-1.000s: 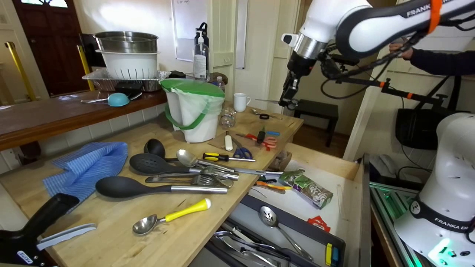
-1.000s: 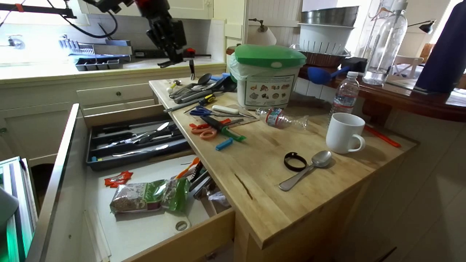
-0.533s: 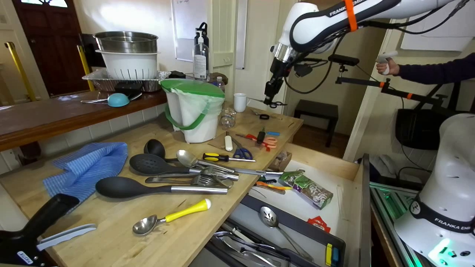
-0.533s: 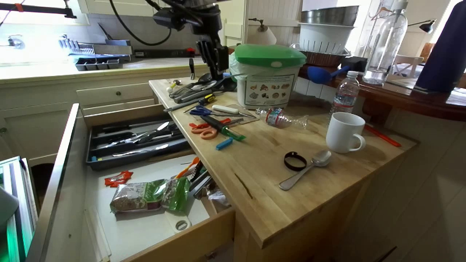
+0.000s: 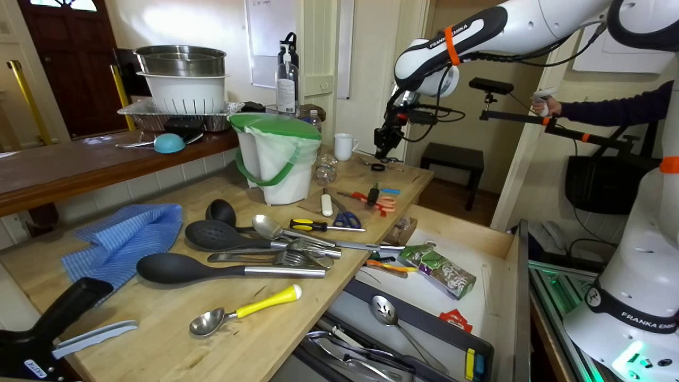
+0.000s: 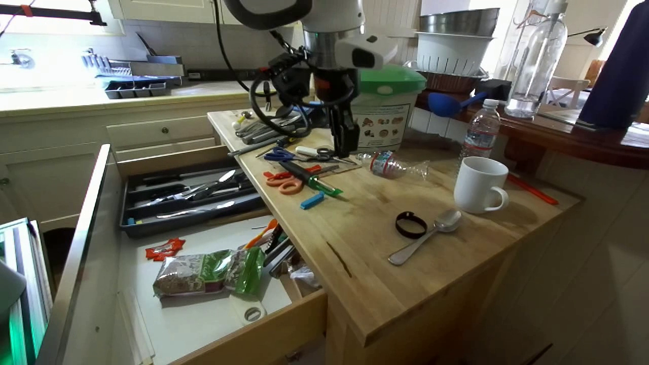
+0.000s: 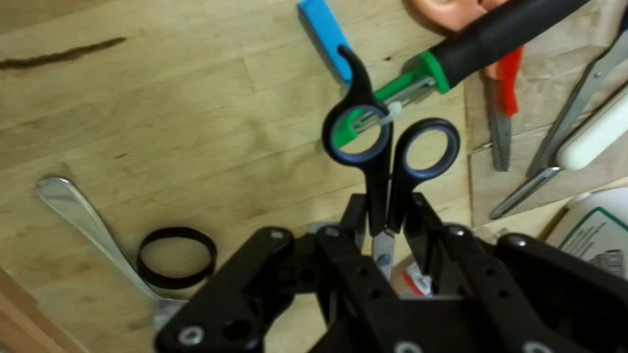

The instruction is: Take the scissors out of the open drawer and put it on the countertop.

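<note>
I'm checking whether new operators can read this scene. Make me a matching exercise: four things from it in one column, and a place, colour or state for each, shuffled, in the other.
1) black-handled scissors
2) green packet
3) mug
4) cloth

A) white, standing on the countertop
B) held between the fingers
C) blue and rumpled
D) in the open drawer

Pairs: 1-B, 2-D, 3-A, 4-C

In an exterior view, the open drawer (image 6: 284, 328) juts past the table's (image 6: 355, 223) left edge; the mug (image 6: 476, 185) stands near the right corner, the spoon (image 6: 425, 238) toward the front edge. Above the table, jaws hold scissors (image 7: 379, 196).
</note>
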Robot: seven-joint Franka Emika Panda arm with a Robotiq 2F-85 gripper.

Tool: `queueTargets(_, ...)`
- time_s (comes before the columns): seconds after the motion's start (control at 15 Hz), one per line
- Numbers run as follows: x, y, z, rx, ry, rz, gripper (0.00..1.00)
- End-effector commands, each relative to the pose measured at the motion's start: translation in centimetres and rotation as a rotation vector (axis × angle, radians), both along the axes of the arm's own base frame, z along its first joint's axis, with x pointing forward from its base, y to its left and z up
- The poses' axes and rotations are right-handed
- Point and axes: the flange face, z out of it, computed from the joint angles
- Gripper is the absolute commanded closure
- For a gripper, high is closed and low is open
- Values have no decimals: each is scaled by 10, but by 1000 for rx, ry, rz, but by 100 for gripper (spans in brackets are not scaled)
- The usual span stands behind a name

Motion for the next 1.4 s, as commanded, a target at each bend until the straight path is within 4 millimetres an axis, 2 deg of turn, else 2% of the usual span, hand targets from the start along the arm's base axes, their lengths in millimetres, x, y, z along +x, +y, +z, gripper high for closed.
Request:
queueTargets(0.0,-10,-47,-25,56,18,-88,94)
queueTargets(0.13,-17,-66,-43,66,41,-121,94)
queueTargets(0.2,-15,-71,-55,58,46,-114,94)
queueTargets(0.53,16,-67,-91,34,41,-61,94)
queueTargets(0.6,20,-64,-98,52,50,-50,68)
queueTargets(0.67,24,-62,-104,52,65,-50,47)
queueTargets(0.73,25,-60,-109,49,85,-56,42)
queueTargets(0.8,24,-58,-106,58,90,-56,33)
queueTargets(1.0,-11,-23,-69,-27,120,-77,11)
queueTargets(1.07,-18,-16,-63,-75,144,-73,4)
queueTargets(1.13,-25,-9,-57,-119,160,-50,0)
queueTargets(1.33,-52,22,-39,-264,204,-3,0)
